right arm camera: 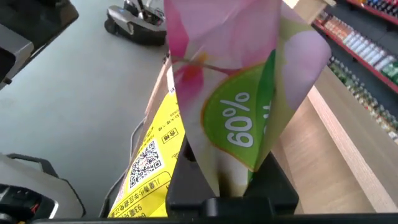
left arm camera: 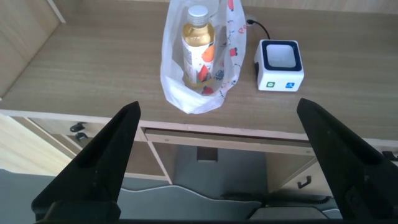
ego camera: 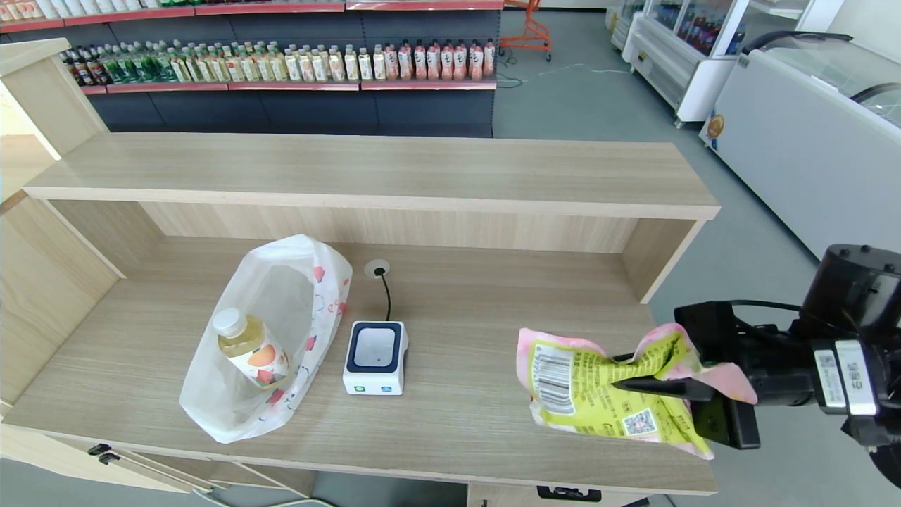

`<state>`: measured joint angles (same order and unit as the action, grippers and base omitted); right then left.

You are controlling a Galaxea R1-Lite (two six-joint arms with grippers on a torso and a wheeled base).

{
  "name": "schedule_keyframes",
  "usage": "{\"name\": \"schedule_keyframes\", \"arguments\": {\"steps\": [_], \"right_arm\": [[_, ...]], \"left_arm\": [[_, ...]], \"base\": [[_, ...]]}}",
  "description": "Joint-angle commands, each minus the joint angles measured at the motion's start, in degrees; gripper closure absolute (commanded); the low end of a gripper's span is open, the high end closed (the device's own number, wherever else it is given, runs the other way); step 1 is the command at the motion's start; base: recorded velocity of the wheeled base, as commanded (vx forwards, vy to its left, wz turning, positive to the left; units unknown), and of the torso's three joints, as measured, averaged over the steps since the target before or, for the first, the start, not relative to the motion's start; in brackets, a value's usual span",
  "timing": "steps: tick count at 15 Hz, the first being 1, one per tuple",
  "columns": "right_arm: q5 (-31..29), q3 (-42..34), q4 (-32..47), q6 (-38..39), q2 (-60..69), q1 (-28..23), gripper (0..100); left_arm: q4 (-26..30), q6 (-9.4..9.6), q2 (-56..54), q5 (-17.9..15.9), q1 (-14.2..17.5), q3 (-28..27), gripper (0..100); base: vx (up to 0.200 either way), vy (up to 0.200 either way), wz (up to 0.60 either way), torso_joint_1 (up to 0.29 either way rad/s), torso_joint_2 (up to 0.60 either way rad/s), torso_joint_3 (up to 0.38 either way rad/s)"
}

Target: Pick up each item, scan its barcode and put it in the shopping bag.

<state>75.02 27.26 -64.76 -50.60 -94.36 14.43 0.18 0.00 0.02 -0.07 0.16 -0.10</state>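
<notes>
At the near right end of the counter (ego camera: pixel 457 317), my right gripper (ego camera: pixel 619 372) is pinching a crumpled snack pouch (ego camera: pixel 584 394). The black fingers close on it from the right, and one pink corner folds back over them. The pouch is pink on one face and yellow-green on the other. Its barcode panel is turned upward and sits toward the left end of the pack. I cannot tell whether its lower edge touches the wood or hangs above it.

My left gripper (left arm camera: pixel 219 104) hangs out in front of the counter's near edge, well above the level of the top. Its jaws are spread wide with nothing between them.

Farther in, on the left half of the counter, the shopping bag (ego camera: pixel 295 267) lies slumped with its mouth open upward. A bottle (ego camera: pixel 250 348) with a white cap leans inside it. Just beside the bag, to its right, stands the white scanner (ego camera: pixel 376 355), its dark window facing up. It is well apart from the pouch. A black cable (ego camera: pixel 386 296) runs from the scanner's back to a round port in the wood.

Beyond that rises the counter's raised ledge (ego camera: pixel 352 169). Behind it are store shelves of bottles (ego camera: pixel 281 63), with chest freezers (ego camera: pixel 809 134) to the far right.
</notes>
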Motion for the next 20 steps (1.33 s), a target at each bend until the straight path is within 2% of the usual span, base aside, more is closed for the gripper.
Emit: {"name": "schedule_keyframes", "arguments": {"steps": [1, 3, 4, 5, 6, 7, 8, 9, 10, 11, 13, 14, 15, 16, 20], "right_arm": [[-14.99, 1.83, 6.57, 13.25, 13.06, -4.77, 100], [-26.77, 1.75, 20.90, 15.80, 22.28, -10.30, 100], [-27.12, 2.01, 26.70, 17.12, 25.62, -12.94, 100], [-30.72, 1.92, 31.01, 22.13, 28.00, -13.73, 100], [-40.92, 2.10, 34.35, 29.95, 29.84, -13.38, 100], [-53.84, 2.62, 36.90, 43.22, 30.02, -11.71, 100], [-65.27, 3.77, 39.53, 54.56, 28.88, -7.49, 100], [-79.68, 6.14, 45.07, 66.25, 26.68, -0.63, 100], [-86.45, 8.51, 49.55, 73.81, 25.54, 2.27, 100], [-91.37, 16.25, 63.79, 90.42, 22.55, 6.75, 100], [-90.84, 33.47, 86.47, 111.86, 17.19, 12.55, 100], [-90.67, 35.85, 88.75, 114.41, 16.22, 13.25, 100], [-86.97, 44.99, 96.84, 121.97, 13.23, 15.10, 100], [-85.22, 46.66, 98.24, 122.76, 12.79, 15.89, 100], [-84.78, 46.75, 98.24, 124.69, 11.21, 18.53, 100]], "left_arm": [[-0.01, 0.00, -0.02, -0.01, 0.02, 0.01, 0], [-0.01, 0.00, -0.02, -0.01, 0.02, 0.01, 0], [-0.01, 0.00, -0.02, -0.01, 0.02, 0.01, 0], [-0.01, 0.00, -0.02, -0.01, 0.02, 0.01, 0], [-0.01, 0.00, -0.02, -0.01, 0.02, 0.01, 0], [-0.01, 0.00, -0.02, -0.01, 0.02, 0.01, 0], [-0.01, 0.00, -0.02, -0.01, 0.02, 0.01, 0], [-0.01, 0.00, -0.02, -0.01, 0.02, 0.01, 0], [-0.01, 0.00, -0.02, -0.01, 0.02, 0.01, 0], [-0.01, 0.00, -0.02, -0.01, 0.02, 0.01, 0], [-0.01, 0.00, -0.02, -0.01, 0.02, 0.01, 0], [-0.01, 0.00, -0.02, -0.01, 0.02, 0.01, 0], [-0.01, 0.00, -0.02, -0.01, 0.02, 0.01, 0], [-0.01, 0.00, -0.02, -0.01, 0.02, 0.01, 0], [-0.01, -0.09, -0.02, -0.01, 0.02, 0.01, 0]], "base": [[0.000, 0.000, 0.00, 0.000, 0.00, 0.000], [0.000, 0.000, 0.00, 0.000, 0.00, 0.000], [0.000, 0.000, 0.00, 0.000, 0.00, 0.000], [0.000, 0.000, 0.00, 0.000, 0.00, 0.000], [0.000, 0.000, 0.00, 0.000, 0.00, 0.000], [0.000, 0.000, 0.00, 0.000, 0.00, 0.000], [0.000, 0.000, 0.00, 0.000, 0.00, 0.000], [0.000, 0.000, 0.00, 0.000, 0.00, 0.000], [0.000, 0.000, 0.00, 0.000, 0.00, 0.000], [0.000, 0.000, 0.00, 0.000, 0.00, 0.000], [0.000, 0.000, 0.00, 0.000, 0.00, 0.000], [0.000, 0.000, 0.00, 0.000, 0.00, 0.000], [0.000, 0.000, 0.00, 0.000, 0.00, 0.000], [0.000, 0.000, 0.00, 0.000, 0.00, 0.000], [0.000, 0.000, 0.00, 0.000, 0.00, 0.000]]}}
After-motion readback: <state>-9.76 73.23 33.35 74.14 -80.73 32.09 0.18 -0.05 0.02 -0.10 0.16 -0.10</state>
